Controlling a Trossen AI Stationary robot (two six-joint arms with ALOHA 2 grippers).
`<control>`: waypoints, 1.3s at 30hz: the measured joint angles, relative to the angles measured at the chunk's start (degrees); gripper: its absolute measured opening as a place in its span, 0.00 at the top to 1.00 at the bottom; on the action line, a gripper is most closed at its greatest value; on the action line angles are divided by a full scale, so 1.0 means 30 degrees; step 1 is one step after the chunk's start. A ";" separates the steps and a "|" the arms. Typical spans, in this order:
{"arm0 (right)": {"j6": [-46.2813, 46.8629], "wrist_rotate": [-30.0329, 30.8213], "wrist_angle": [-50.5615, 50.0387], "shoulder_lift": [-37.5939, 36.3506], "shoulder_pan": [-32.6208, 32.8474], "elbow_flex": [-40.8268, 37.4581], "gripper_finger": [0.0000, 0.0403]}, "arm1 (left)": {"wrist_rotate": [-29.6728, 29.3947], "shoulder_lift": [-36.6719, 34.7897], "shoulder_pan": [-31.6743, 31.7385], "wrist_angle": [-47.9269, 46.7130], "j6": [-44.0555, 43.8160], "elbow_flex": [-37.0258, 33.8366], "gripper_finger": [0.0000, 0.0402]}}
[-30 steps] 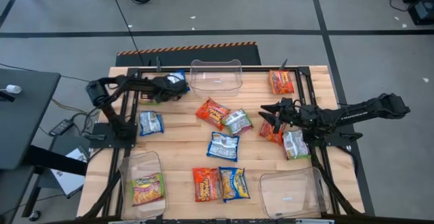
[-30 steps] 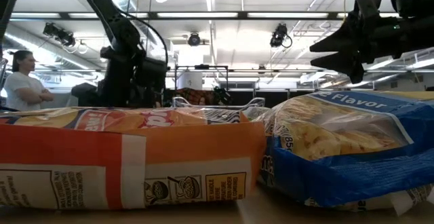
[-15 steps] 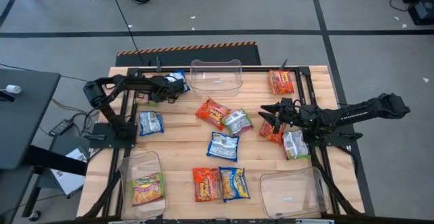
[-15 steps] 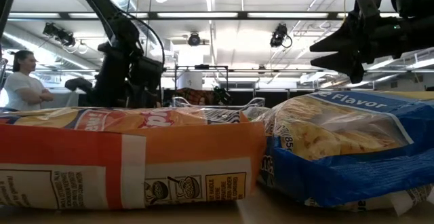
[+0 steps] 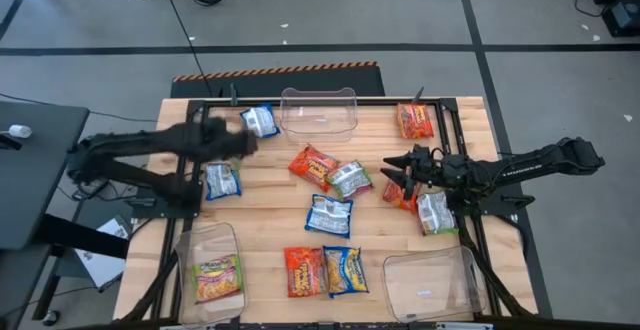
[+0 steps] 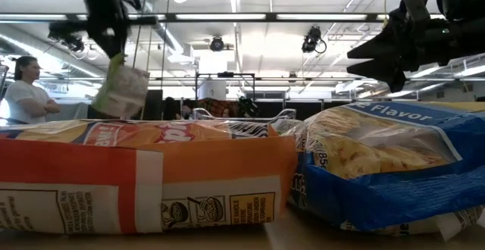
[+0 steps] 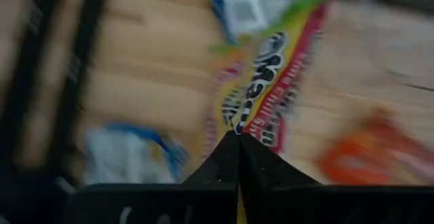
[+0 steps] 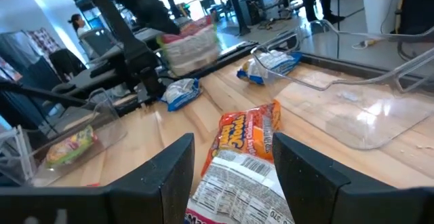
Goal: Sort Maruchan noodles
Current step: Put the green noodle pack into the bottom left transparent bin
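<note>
Maruchan noodle packets lie scattered over the wooden table [image 5: 270, 205]. My left gripper [image 5: 240, 146], at the far left, is shut on a green-pink-yellow packet [image 6: 121, 91], which is raised above the table. That packet also shows in the right wrist view [image 8: 193, 47]. A blue packet [image 5: 260, 120] lies flat just beyond the left gripper. My right gripper [image 5: 400, 170] stands open above the table's right half. Under it lie an orange packet [image 8: 247, 132] and a packet turned back side up [image 8: 230, 190], and it touches neither. My left gripper pinches the green-pink-yellow packet between its two shut fingers at one end [image 7: 245, 119]. The fingers come from above. The packet hangs below them, tilted and clear of the table [image 6: 121, 91].
A clear bin [image 5: 318, 110] stands at the far edge. Another [image 5: 210, 265] at the near left holds a green-pink-yellow packet, and a third [image 5: 430, 280] is at the near right. Red [image 5: 313, 165], blue [image 5: 330, 215] and green [image 5: 435, 212] packets lie mid-table.
My left gripper has shut on the green-pink-yellow packet at the far left. It has lifted the packet clear of the table, moving fast and a little toward the near edge, while its arm has swung out toward the left.
</note>
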 joint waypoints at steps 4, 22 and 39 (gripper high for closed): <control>-0.0343 -0.1026 0.0021 0.0006 0.0000 0.0000 0.49 | -0.1730 -0.0265 -0.5135 0.0027 -0.6715 0.0000 1.00; 0.0312 -0.6903 0.0042 0.0006 0.0022 0.0000 0.49 | 0.6117 0.2994 -1.6047 0.4275 -1.0208 0.4148 1.00; 0.1858 -0.5340 0.0190 0.0057 0.0022 0.0000 0.49 | 1.1510 0.2973 -1.9676 0.2496 0.3890 0.6346 1.00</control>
